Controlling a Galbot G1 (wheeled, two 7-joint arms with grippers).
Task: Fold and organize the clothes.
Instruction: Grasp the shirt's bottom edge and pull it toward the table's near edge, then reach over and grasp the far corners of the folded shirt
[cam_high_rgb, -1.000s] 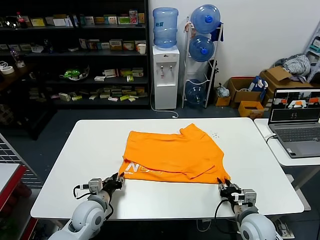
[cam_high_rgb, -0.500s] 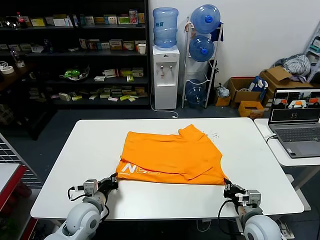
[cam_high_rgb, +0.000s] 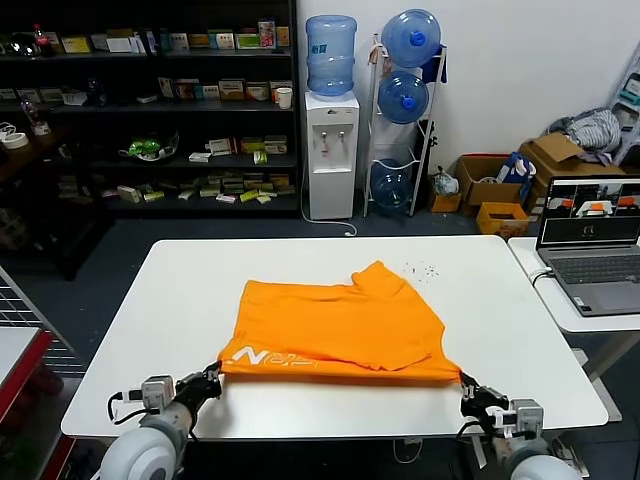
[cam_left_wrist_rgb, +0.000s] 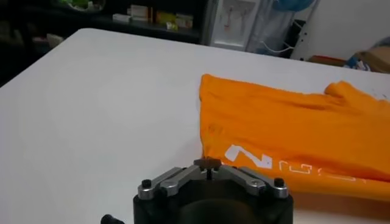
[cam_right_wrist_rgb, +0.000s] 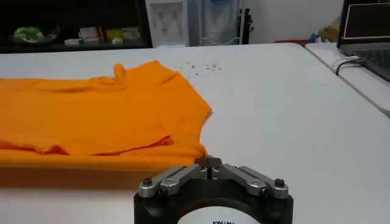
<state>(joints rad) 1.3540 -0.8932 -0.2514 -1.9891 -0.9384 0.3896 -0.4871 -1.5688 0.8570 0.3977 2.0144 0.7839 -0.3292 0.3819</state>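
Note:
The bright orange T-shirt (cam_high_rgb: 335, 325) lies folded on the white table (cam_high_rgb: 500, 300), with white lettering (cam_high_rgb: 270, 357) along its near edge. My left gripper (cam_high_rgb: 215, 377) is shut on the shirt's near left corner (cam_left_wrist_rgb: 207, 152) a short way in from the table's front edge. My right gripper (cam_high_rgb: 466, 384) is shut on the shirt's near right corner (cam_right_wrist_rgb: 198, 150). The near edge is pulled taut between both grippers. The shirt also fills part of the left wrist view (cam_left_wrist_rgb: 292, 131) and the right wrist view (cam_right_wrist_rgb: 91, 115).
A side table with an open laptop (cam_high_rgb: 590, 240) stands at the right. Small dark specks (cam_high_rgb: 420, 270) lie on the table beyond the shirt. Shelves, a water dispenser (cam_high_rgb: 330, 150) and cardboard boxes stand behind.
Both grippers have drawn back toward me and outward, dragging the shirt's near edge toward the table's front edge and stretching it flat.

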